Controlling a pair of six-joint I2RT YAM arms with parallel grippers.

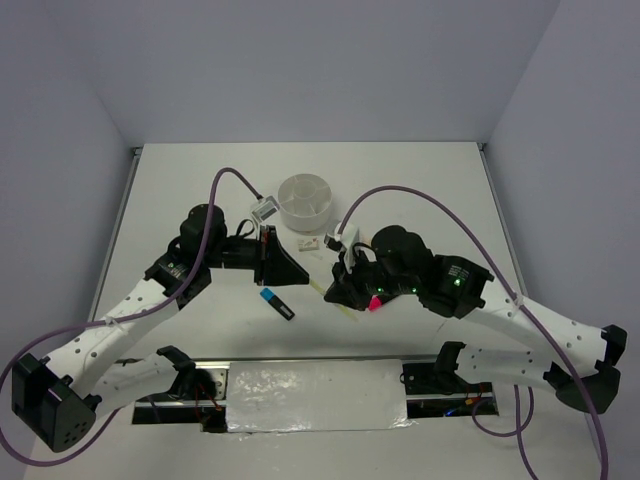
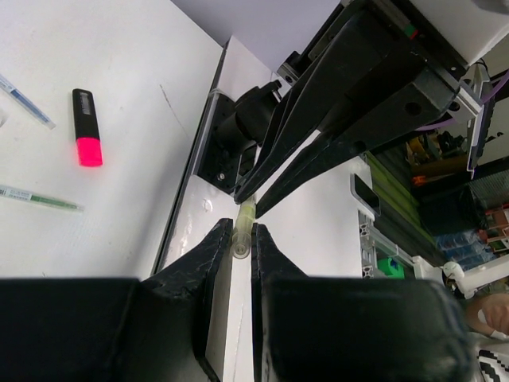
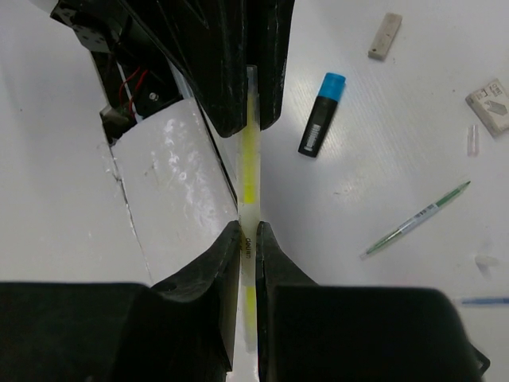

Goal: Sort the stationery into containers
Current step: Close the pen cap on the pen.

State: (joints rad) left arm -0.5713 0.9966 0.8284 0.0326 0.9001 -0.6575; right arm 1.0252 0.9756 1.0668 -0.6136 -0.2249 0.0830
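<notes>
The yellow pen [image 3: 250, 171] is off the bench [image 1: 420, 190], strung in the air between the two arms just in front of their bases. The left jaws are clamped on one end of it and the right jaws nearer its middle, each pair nearly together with only the thin barrel between the pads. In both wrist views the opposing tips stand almost nose to nose along the pen. That double hold looks like a handover or a re-grip. One arm steadies the pen so the other can take it at a better spot or angle for dropping it upright into a compartment, though pulling off a cap cannot be ruled out. The round white cup [image 1: 304, 221] sits further back on the bench, beyond both arms and closer to the left one. Its inner dividers are visible from overhead, and no stationery shows inside any compartment, so the sorting seems barely begun. The rest lies loose on the bench. A blue highlighter [image 3: 322, 115] is below the left jaws, and a pink highlighter [image 2: 86, 127] is by the right arm. A green pen [image 3: 417, 219] and a light-blue pen [image 2: 24, 99] lie flat, and a small beige eraser [image 3: 385, 36] rests near the cup. With both arms committed to one pen, a mistimed release would probably drop it back onto the bench.
</notes>
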